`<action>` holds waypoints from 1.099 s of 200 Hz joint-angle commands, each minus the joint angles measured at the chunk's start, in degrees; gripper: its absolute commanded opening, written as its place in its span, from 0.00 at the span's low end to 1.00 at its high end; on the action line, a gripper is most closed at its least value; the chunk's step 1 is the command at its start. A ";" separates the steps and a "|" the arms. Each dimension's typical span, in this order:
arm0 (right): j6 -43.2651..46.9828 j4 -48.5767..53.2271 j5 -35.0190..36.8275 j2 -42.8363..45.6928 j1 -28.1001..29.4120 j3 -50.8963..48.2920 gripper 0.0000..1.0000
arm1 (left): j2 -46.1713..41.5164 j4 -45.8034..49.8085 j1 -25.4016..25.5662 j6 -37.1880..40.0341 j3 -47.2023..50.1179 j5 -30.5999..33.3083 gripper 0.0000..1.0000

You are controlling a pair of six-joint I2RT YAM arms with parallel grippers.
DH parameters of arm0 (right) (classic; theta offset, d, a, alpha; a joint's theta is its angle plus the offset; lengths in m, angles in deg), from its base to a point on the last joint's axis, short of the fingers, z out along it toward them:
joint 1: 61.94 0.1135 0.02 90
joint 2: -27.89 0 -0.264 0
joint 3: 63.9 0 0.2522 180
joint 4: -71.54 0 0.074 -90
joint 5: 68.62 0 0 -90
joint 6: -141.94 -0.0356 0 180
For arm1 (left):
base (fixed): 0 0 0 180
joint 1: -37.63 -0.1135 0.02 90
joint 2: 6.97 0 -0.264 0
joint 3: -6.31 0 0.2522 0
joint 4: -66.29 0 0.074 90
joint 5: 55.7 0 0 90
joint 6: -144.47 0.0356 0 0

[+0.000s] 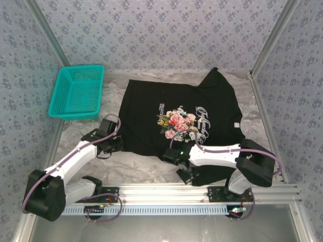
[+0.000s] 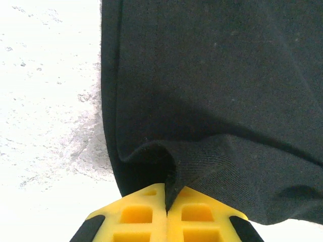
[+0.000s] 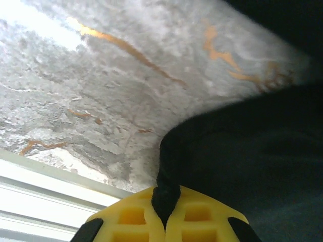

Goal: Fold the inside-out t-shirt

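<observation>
Script (image 1: 204, 122) on the t-shirt (image 1: 144, 113) seems illegible; left pincer (image 2: 166, 195) and right pincer (image 3: 165, 204) each pinch its cloth.

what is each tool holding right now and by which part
Both hold the t-shirt: the left tool pinches its near-left corner, the right tool a bunched fold of its near edge.

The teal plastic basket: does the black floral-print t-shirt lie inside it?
No, the black cloth t-shirt lies on the marbled table, apart from the teal basket.
</observation>
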 commanded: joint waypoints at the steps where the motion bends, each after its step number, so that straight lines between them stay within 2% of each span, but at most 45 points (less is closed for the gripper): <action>1: 0.09 5.83 3.04 4.46 -2.22 3.50 0.00 | -2.14 1.68 -0.27 -0.93 -1.76 1.66 0.00; 12: 0.41 9.12 5.06 6.80 -5.39 6.01 0.00 | -3.48 2.33 -0.32 -1.42 -2.53 2.28 0.00; 50: 1.03 20.42 18.84 16.94 -19.87 17.58 0.00 | -14.24 5.48 -0.36 -4.39 -6.41 7.23 0.00; 73: 3.03 21.89 26.95 22.21 -28.71 24.46 0.00 | -20.64 7.06 -0.61 -5.26 -10.39 12.17 0.00; 101: 12.69 17.92 35.59 28.46 -39.11 33.03 0.00 | -23.26 6.82 -0.89 -3.33 -19.21 15.31 0.00; 116: 17.52 12.27 34.37 30.46 -42.64 39.27 0.00 | -22.88 5.52 -0.88 -2.10 -24.72 15.57 0.00; 145: 23.64 4.11 29.64 31.34 -42.01 50.21 0.00 | -21.27 5.40 -0.80 1.45 -36.78 15.71 0.00; 184: 27.57 0.21 23.67 33.18 -40.55 62.16 0.00 | -21.39 6.08 -0.80 4.37 -50.24 15.34 0.00; 203: 29.24 -0.76 20.23 33.14 -40.74 69.06 0.00 | -18.81 7.62 -0.80 5.13 -57.51 12.67 0.00; 220: 30.92 -1.49 19.07 32.24 -41.59 75.23 0.00 | -15.59 10.63 -0.80 6.64 -64.79 12.78 0.00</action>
